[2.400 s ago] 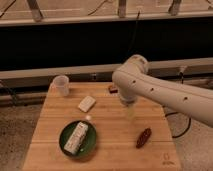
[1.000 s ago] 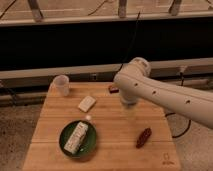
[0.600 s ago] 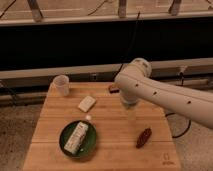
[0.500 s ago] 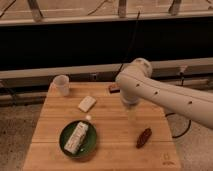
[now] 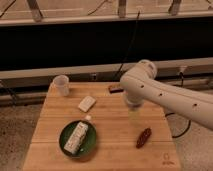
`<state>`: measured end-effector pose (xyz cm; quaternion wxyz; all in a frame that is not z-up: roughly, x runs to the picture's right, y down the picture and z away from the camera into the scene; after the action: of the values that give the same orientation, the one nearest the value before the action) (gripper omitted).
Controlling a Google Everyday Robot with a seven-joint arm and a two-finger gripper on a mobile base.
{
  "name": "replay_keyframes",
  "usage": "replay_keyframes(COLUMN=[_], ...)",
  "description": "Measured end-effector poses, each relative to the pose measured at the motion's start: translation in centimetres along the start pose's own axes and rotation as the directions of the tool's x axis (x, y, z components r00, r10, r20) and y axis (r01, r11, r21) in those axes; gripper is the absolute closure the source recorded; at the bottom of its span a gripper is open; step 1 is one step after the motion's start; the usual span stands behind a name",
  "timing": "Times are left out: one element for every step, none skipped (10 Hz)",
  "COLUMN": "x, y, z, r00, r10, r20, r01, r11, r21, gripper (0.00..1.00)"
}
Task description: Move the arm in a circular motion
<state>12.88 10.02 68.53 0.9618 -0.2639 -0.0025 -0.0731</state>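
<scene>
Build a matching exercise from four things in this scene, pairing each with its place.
Things: 1 cup; 2 green plate; 3 dark red item; 4 gripper.
Places: A near edge of the table, picture right; B far corner, picture left; C hanging under the arm, above the table; D near edge, picture left, holding a white bar.
Pairs: 1-B; 2-D; 3-A; 4-C.
</scene>
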Motion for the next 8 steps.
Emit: replay_keyframes(x=[-0.5,-1.3,-1.7,-1.7,-1.6,-1.6,-1.7,-1.7], y=[0.0,-0.2,-0.1,-0.1,-0.1,-0.1,-0.1,-0.1], z=[0.1,0.2,0.1,0.1,0.2,0.2,0.3,0.3], r00=[1.000,1.000,1.000,1.000,1.000,1.000,1.000,1.000], r10=[-0.008,-0.011,-0.010,-0.009,-0.016,-0.019,-0.025,-0.026], r20=[0.000,0.001,0.003,0.002,0.002,0.001,0.001,0.005], r01=[0.008,0.011,0.010,0.009,0.016,0.019,0.025,0.026], r11=[1.000,1.000,1.000,1.000,1.000,1.000,1.000,1.000], r21=[-0.002,-0.001,-0.002,-0.002,-0.005,-0.007,-0.011,-0.014], gripper=[0.20,0.20,0.20,0.20,0.20,0.20,0.20,0.20])
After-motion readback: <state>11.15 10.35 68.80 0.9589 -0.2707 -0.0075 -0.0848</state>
